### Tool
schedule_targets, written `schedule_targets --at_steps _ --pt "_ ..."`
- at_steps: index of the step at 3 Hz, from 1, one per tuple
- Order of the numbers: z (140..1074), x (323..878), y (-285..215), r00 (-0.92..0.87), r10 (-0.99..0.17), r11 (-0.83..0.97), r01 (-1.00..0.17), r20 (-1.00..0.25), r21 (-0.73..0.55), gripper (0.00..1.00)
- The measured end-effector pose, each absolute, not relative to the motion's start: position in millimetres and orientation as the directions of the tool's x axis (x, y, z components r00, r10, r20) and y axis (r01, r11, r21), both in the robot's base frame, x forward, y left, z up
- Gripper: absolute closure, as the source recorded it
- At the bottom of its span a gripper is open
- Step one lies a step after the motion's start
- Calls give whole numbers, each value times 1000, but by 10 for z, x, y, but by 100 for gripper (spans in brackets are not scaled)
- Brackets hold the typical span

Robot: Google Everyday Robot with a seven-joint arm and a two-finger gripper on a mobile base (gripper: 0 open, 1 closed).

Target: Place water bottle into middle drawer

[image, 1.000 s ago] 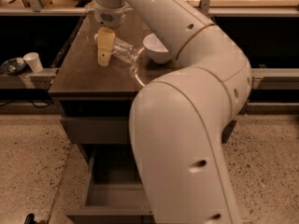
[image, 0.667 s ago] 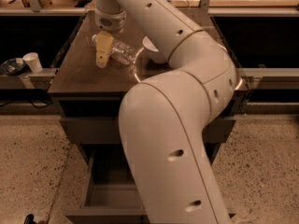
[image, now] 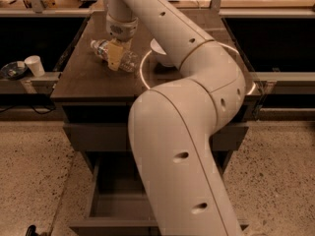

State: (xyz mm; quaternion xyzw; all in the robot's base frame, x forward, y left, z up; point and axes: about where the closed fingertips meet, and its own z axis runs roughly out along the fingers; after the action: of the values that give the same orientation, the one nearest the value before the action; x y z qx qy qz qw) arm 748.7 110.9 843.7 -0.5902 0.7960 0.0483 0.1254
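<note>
The water bottle (image: 129,60) lies on its side on the dark cabinet top (image: 83,82), white cap toward the left. My gripper (image: 116,57) comes down from above and sits over the bottle's middle, covering part of it. The middle drawer (image: 115,205) is pulled out at the bottom of the cabinet, a grey tray partly hidden by my arm. It looks empty where it shows.
A white bowl (image: 158,50) stands on the cabinet top right of the bottle, mostly behind my arm. A closed grey drawer front (image: 93,136) sits above the open drawer. A white cup (image: 34,65) stands on a ledge at the left. Speckled floor lies either side.
My gripper has come down lower over the bottle, with a smaller move sideways. The bottle's cap end now shows to the left of the gripper.
</note>
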Motion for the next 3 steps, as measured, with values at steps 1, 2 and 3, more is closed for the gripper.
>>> schedule_targets --at_steps 1,2,3 --pt "8406 7468 1108 -242 -918 267 -963 -314 -39 65" --pt "8713 7235 1026 -123 -870 160 -986 -478 -38 89" --pt "9091 6633 837 66 -815 -12 -995 -576 -97 100"
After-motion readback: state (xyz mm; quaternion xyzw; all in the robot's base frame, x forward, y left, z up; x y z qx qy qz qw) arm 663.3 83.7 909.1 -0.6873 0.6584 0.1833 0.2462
